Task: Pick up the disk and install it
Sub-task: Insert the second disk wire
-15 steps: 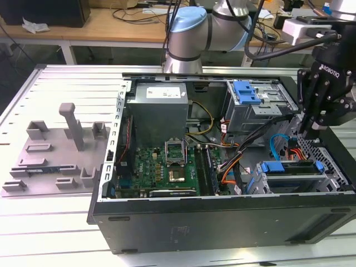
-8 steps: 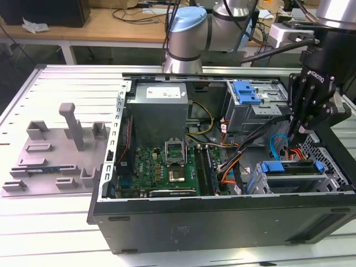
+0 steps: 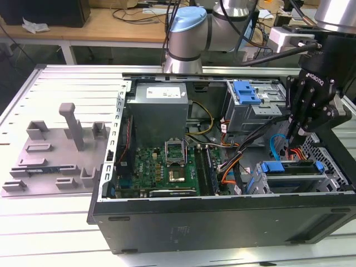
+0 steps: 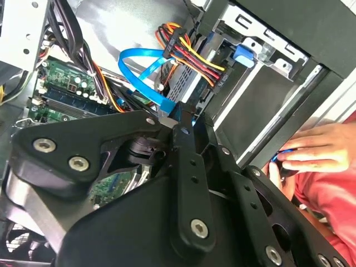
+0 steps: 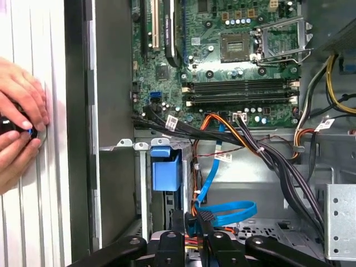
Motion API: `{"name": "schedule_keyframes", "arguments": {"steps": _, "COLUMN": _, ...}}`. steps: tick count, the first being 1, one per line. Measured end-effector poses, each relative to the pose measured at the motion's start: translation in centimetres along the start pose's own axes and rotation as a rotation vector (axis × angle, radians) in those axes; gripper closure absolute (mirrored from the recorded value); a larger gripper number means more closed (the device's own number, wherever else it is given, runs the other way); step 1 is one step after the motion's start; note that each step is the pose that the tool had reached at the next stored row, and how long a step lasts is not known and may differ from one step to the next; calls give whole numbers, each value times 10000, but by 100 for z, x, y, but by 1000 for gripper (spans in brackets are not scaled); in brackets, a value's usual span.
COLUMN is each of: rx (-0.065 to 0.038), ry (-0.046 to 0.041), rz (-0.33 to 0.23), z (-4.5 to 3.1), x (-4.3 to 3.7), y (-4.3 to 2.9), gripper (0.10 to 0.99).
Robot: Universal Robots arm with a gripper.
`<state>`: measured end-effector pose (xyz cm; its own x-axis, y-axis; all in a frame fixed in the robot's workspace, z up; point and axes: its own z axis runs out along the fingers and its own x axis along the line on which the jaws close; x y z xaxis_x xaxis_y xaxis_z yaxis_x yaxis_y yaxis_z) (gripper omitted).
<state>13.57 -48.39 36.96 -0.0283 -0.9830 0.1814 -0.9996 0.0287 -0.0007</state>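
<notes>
The disk (image 3: 293, 173), silver with a bright blue bracket, lies in the drive bay at the corner of the open computer case (image 3: 222, 222) on the exterior view's right. In the first wrist view, its blue bracket (image 5: 166, 172) sits in the bay beside the case wall. My gripper (image 3: 296, 135) hangs beside the drive bay, fingers drawn together. In both wrist views the black fingers (image 5: 178, 245) meet at the thin blue cable (image 5: 228, 211) (image 4: 139, 61). Whether they pinch it I cannot tell.
Bundles of black and coloured wires (image 5: 261, 150) cross between the motherboard (image 3: 167, 167) and the bay. A blue latch on a silver cage (image 3: 246, 92) sits behind. A person's hands (image 5: 19, 117) rest outside the case wall. A grey fixture plate (image 3: 55, 156) lies at the exterior view's left.
</notes>
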Motion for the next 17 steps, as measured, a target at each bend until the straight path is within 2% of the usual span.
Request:
{"name": "schedule_keyframes", "arguments": {"steps": 13, "rx": 2, "ry": -5, "rz": -7, "z": 23, "x": 1, "y": 0, "gripper": 847}}
{"name": "schedule_keyframes", "arguments": {"steps": 14, "rx": 1, "ry": -6, "rz": -7, "z": 25, "x": 2, "y": 1, "gripper": 925}}
{"name": "schedule_keyframes", "arguments": {"steps": 17, "rx": 1, "ry": -7, "rz": -7, "z": 26, "x": 4, "y": 1, "gripper": 925}}
